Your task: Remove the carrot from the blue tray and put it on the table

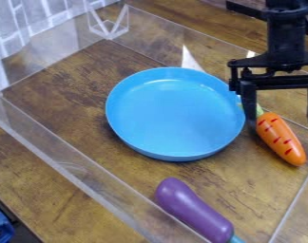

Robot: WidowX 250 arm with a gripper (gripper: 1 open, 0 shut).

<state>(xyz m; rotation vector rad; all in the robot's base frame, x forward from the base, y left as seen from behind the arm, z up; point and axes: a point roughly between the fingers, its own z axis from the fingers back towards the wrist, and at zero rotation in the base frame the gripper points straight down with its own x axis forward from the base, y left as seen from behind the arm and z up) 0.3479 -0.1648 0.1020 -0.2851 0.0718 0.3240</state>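
The carrot (279,138), small, orange with red stripes, lies on the table (67,104) just right of the blue tray (173,112). It is outside the tray's rim. The tray is round, shallow and bright blue, with nothing in it. My gripper (279,99) hangs pointing down just above the carrot's stem end, beside the tray's right rim. Its two black fingers (244,95) stand wide apart with nothing between them. The gripper does not touch the carrot.
A purple eggplant toy (195,211) lies at the front, below the tray. Clear plastic walls (67,171) fence the table along the left and front sides. A clear wedge (188,57) stands behind the tray.
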